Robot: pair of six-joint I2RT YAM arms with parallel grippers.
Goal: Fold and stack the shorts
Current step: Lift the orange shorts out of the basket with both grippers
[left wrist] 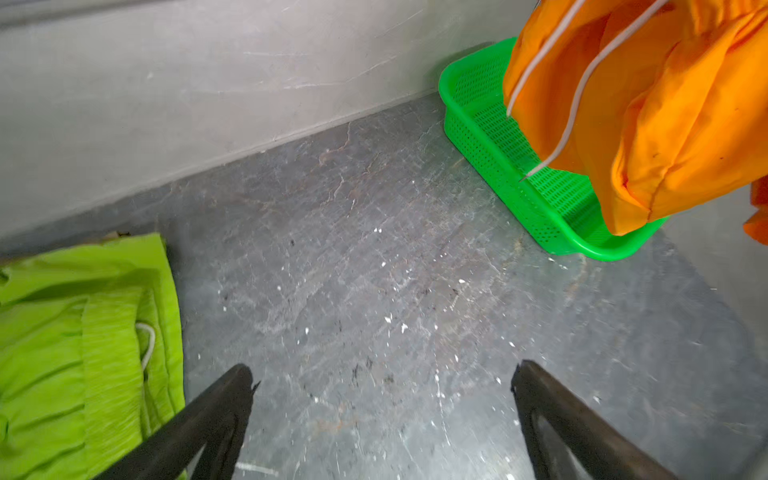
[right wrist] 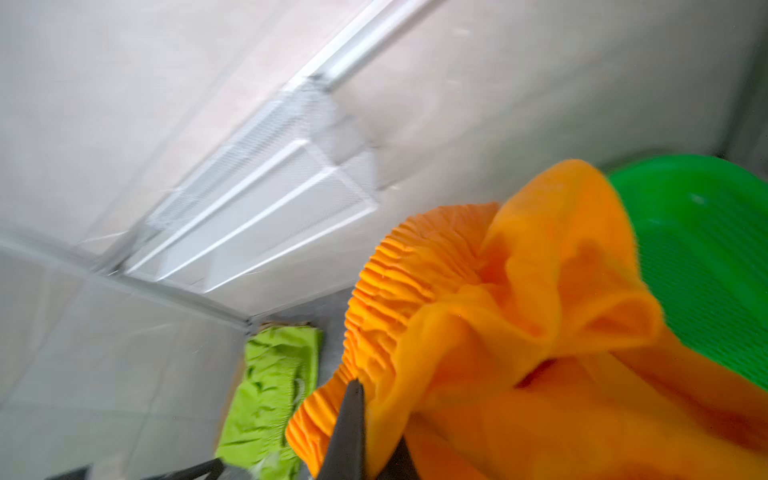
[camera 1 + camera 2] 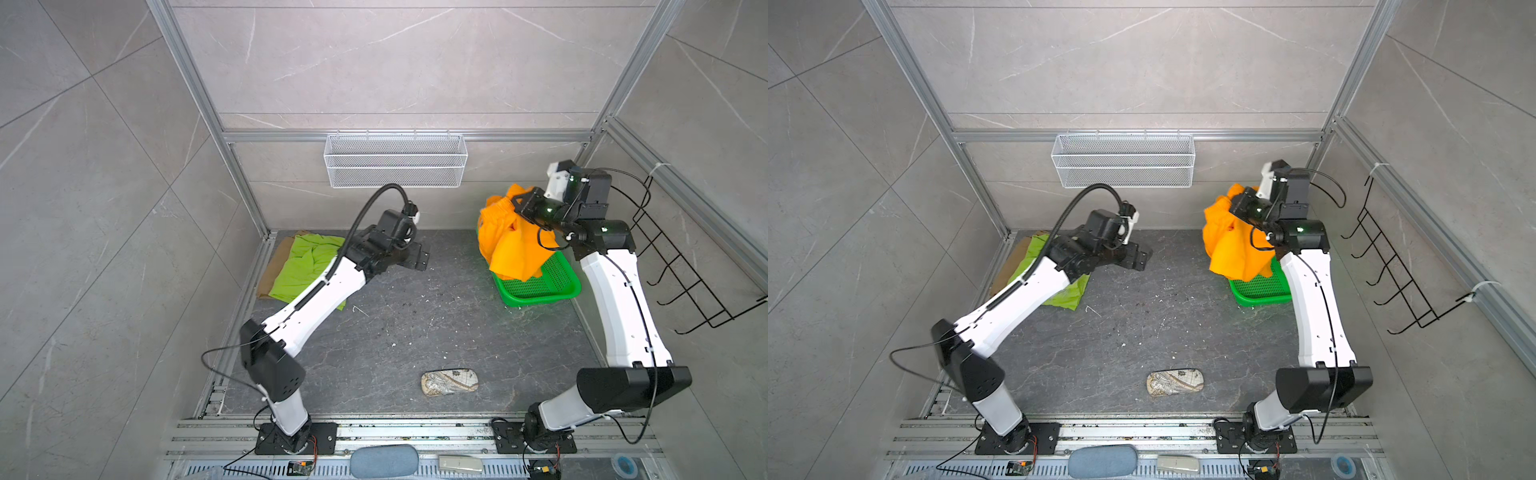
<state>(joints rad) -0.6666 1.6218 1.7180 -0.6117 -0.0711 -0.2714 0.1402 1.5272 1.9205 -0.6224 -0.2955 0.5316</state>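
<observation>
The bright orange shorts (image 3: 511, 245) (image 3: 1237, 249) hang bunched in the air over the green basket (image 3: 540, 291) at the back right. My right gripper (image 3: 519, 203) (image 2: 370, 399) is shut on their ribbed waistband, and white drawstrings dangle in the left wrist view. At the back left the lime green shorts (image 3: 305, 266) (image 1: 83, 332) lie flat on the tan shorts (image 3: 276, 266), partly under my left arm. My left gripper (image 3: 419, 255) (image 1: 382, 374) hovers open over bare table beside them, with nothing between its fingers.
A white wire basket (image 3: 395, 160) hangs on the back wall. A patterned beige pouch (image 3: 449, 382) lies near the front middle. A black wire rack (image 3: 685, 270) juts from the right wall. Aluminium frame rails border the dark table (image 3: 415, 324).
</observation>
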